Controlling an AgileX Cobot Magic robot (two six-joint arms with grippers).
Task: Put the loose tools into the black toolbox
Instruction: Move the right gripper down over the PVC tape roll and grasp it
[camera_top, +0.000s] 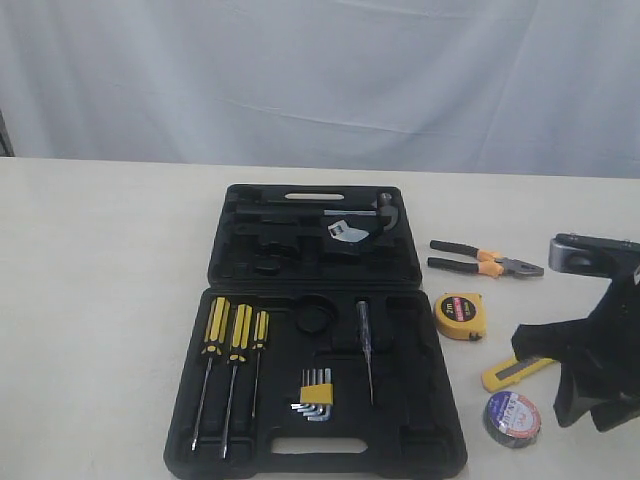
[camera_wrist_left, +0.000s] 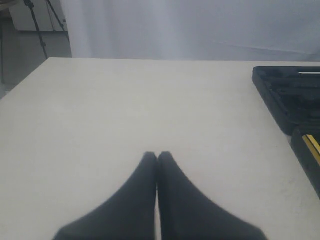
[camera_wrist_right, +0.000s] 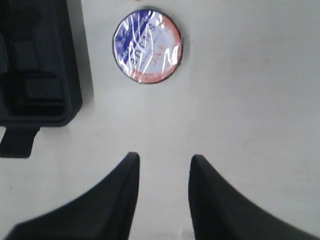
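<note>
Hovering over the table (camera_top: 100, 300) to the right of the open black toolbox (camera_top: 430, 400), the right gripper (camera_wrist_right: 162, 159) has its jaws partly spread with nothing between them, and the black tape roll (camera_wrist_right: 147, 45) lies flat just ahead of its fingertips. The yellow-and-black utility knife (camera_top: 512, 373), partly hidden by that arm, the yellow tape measure (camera_top: 462, 315) and the pliers (camera_top: 487, 262) lie on the table beside the toolbox, outside it. The left gripper (camera_wrist_left: 157, 156) has its jaws pressed together, empty, above bare tabletop left of the toolbox.
</note>
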